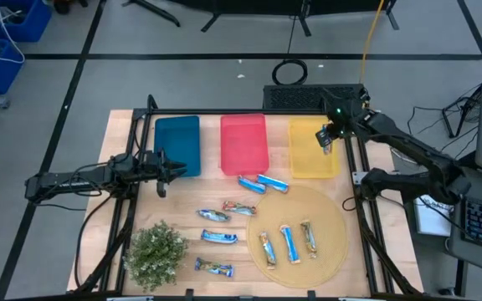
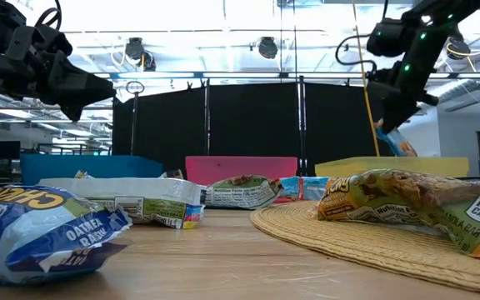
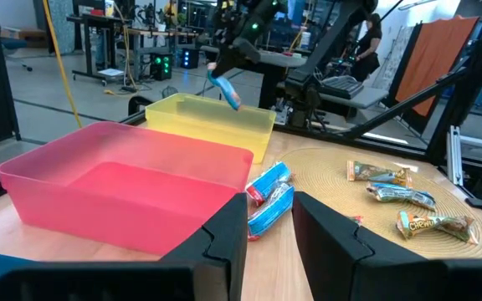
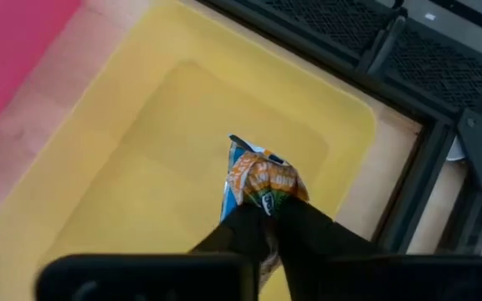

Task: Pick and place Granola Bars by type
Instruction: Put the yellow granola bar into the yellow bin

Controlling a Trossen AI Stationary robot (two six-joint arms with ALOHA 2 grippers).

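Observation:
My right gripper [image 1: 325,139] hangs over the yellow bin [image 1: 312,149], shut on a blue and orange granola bar [image 4: 258,178]. It also shows in the low view [image 2: 387,125] and far off in the left wrist view [image 3: 224,84]. My left gripper [image 1: 167,170] waits open and empty by the blue bin [image 1: 178,144]. Two blue bars [image 1: 262,183] lie near the red bin [image 1: 243,143]. Three bars [image 1: 289,242] lie on the round straw mat [image 1: 308,238]. Several more bars [image 1: 219,237] lie on the wood. My right gripper pinches one end of the bar [image 4: 262,201] between its two fingers, coming from above and pointing down. The bar hangs below the fingers, lifted clear, over the yellow bin's inside [image 4: 166,150].
A green leafy plant [image 1: 156,253] stands at the near left. A black frame [image 1: 249,113] runs round the table top. The three bins stand in a row at the far side.

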